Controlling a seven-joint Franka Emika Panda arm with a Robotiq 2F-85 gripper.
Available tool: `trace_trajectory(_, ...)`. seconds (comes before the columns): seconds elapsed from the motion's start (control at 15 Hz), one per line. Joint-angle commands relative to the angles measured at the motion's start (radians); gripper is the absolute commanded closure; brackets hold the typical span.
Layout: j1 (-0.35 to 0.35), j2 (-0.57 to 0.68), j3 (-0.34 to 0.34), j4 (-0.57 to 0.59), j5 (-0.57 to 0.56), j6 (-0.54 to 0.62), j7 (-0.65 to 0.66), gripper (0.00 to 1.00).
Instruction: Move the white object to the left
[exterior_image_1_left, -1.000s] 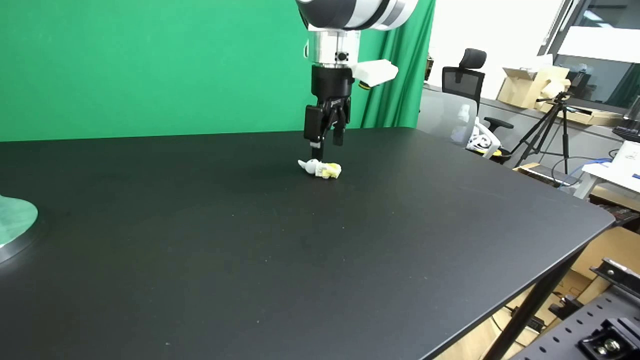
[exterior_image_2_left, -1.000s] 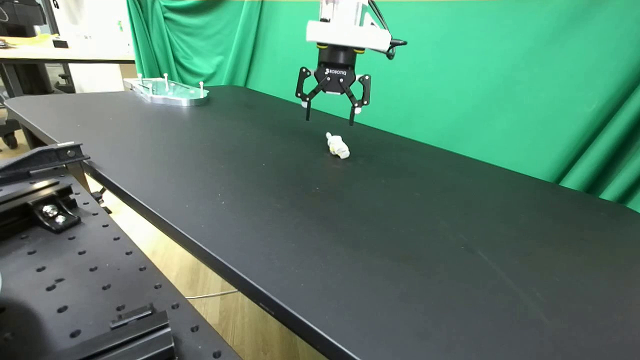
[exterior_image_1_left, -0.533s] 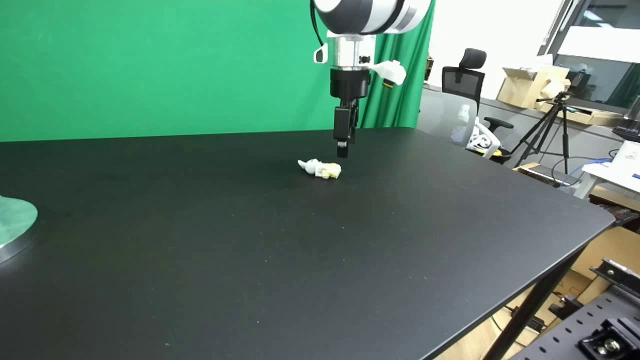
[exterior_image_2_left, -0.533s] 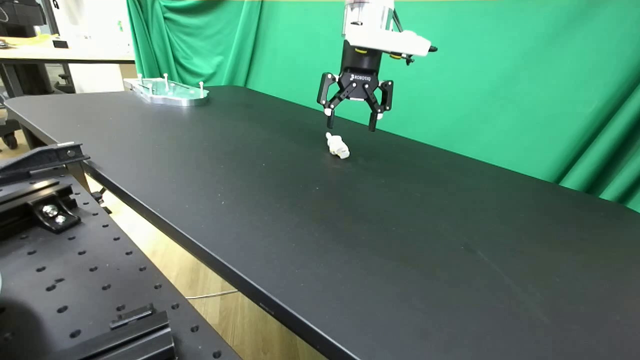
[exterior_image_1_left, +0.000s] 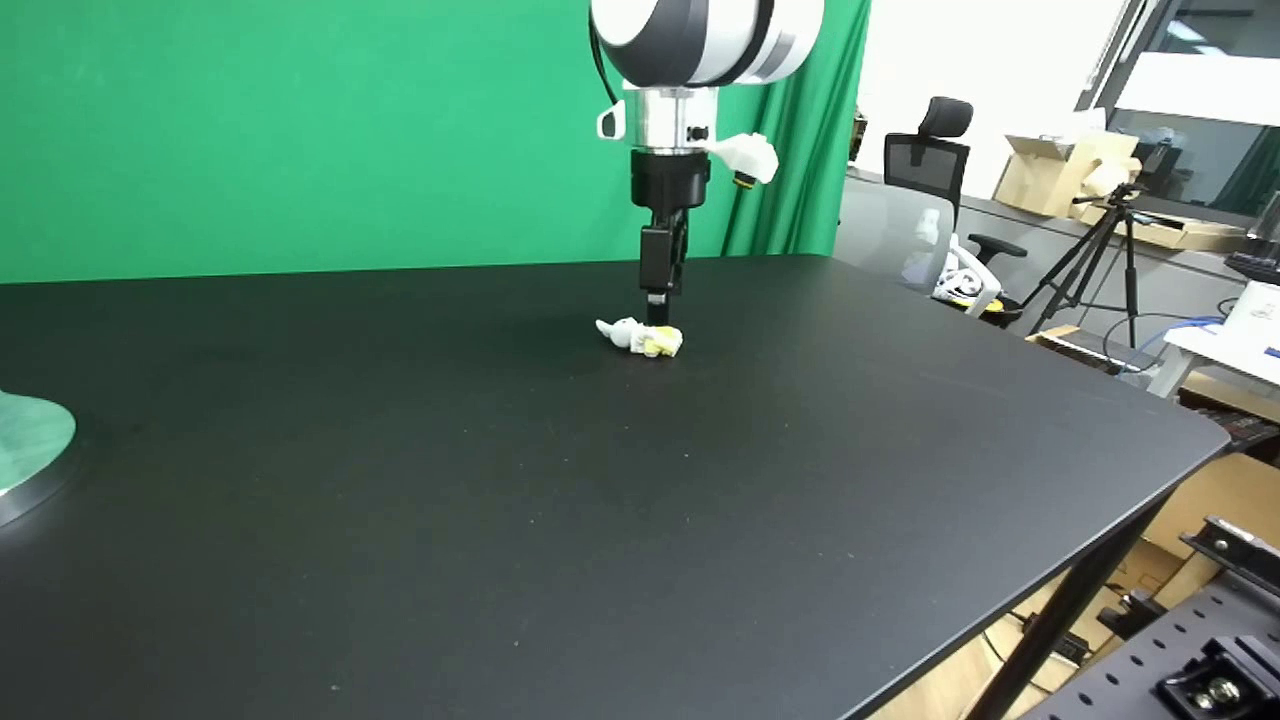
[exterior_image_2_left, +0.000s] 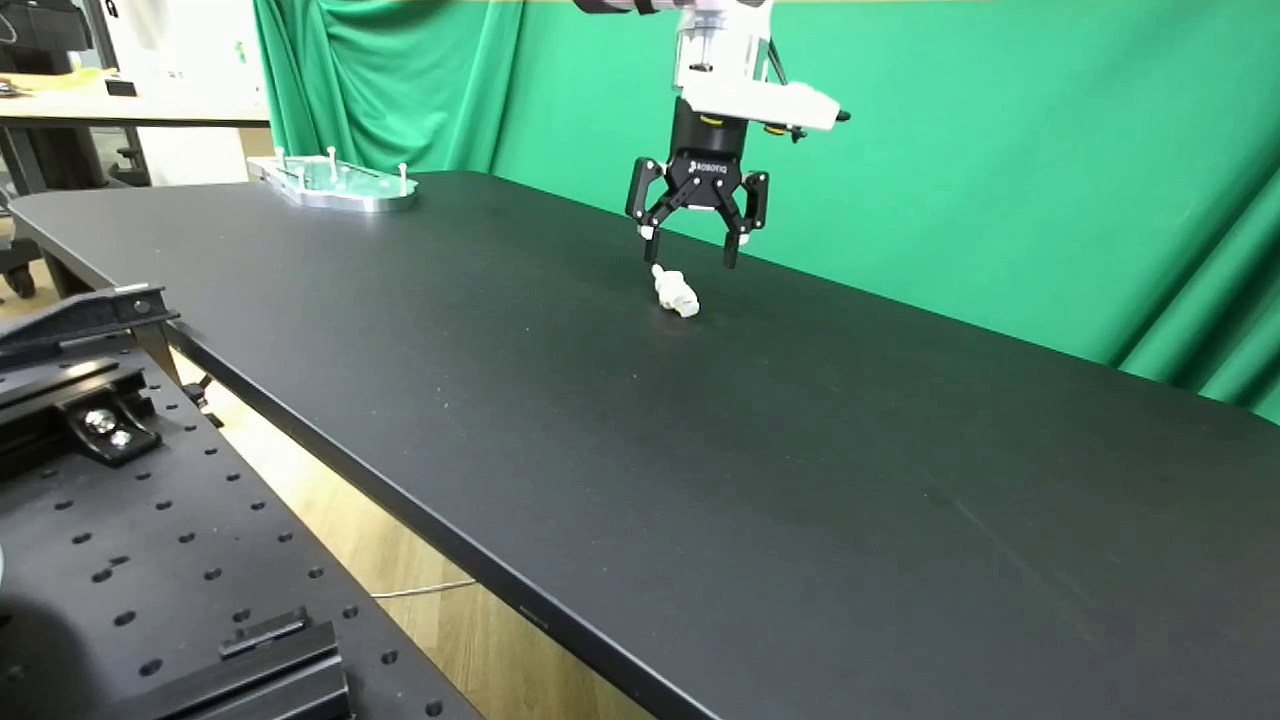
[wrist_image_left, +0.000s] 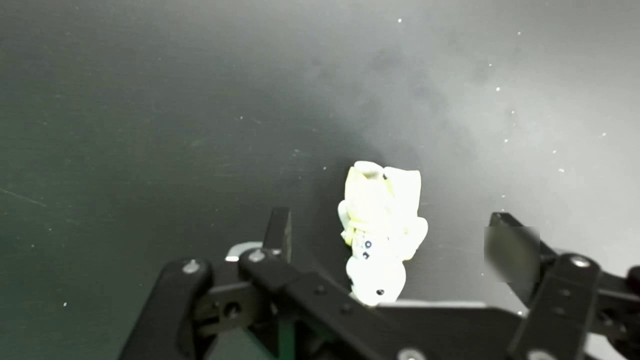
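A lumpy white-and-yellow figurine (wrist_image_left: 382, 215) lies on the flat black table (exterior_image_1_left: 500, 500) below the black, jointed end effector (exterior_image_2_left: 691, 254), which is spread wide; alignment seems close, grasp and leftward move remain.

Small, lumpy white figurine (wrist_image_left: 382, 225) with pale-yellow patches, lying flat on the black tabletop (exterior_image_1_left: 560, 520).
In the wrist view its rounded, dark-dotted end points to the bottom edge, two stubby ends to the top, a short knob on either side; in an exterior view a pointed tip (exterior_image_1_left: 604, 327) sticks out beyond the rounded end.
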Motion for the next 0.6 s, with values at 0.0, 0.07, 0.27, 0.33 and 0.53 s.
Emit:
trace_trajectory(0.0, 0.013, 0.043, 0.001, 0.059, 0.005, -0.043, 0.027, 0.0)
trace_trajectory(0.07, 0.015, 0.052, 0.0, 0.065, 0.006, -0.047, 0.029, 0.0)
trace_trajectory(0.27, 0.017, 0.079, 0.0, 0.085, 0.012, -0.056, 0.04, 0.26)
trace_trajectory(0.33, 0.016, 0.086, 0.002, 0.091, 0.018, -0.061, 0.042, 0.34)
trace_trajectory(0.53, 0.014, 0.103, 0.008, 0.107, 0.044, -0.063, 0.054, 0.55)
